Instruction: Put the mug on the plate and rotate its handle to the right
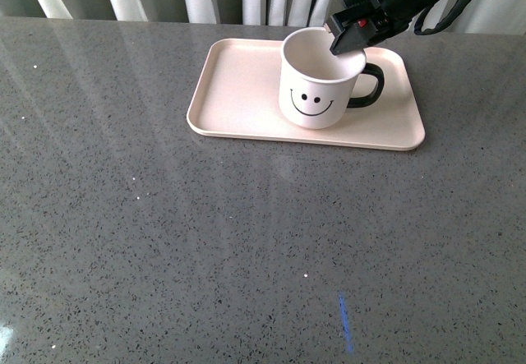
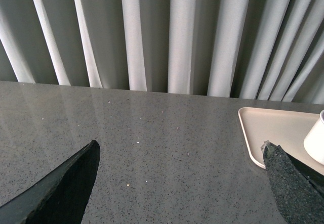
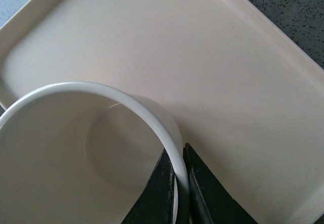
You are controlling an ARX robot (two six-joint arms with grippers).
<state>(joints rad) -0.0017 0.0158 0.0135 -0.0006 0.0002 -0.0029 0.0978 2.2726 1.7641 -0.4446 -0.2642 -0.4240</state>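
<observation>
White mug (image 1: 316, 80) set on plate (image 1: 238, 93), upper right of frame.
Smiley-faced, upright; black handle (image 1: 371, 85) pointed right. Rim is pinched by right gripper (image 1: 349, 39) jaws; left gripper (image 2: 180, 145) jaws are spread.

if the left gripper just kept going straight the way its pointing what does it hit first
Likely nothing soon: ahead of the open left gripper lies only bare grey table, then the curtain behind it. The plate with the mug sits off to one side. Depth is hard to judge.
</observation>
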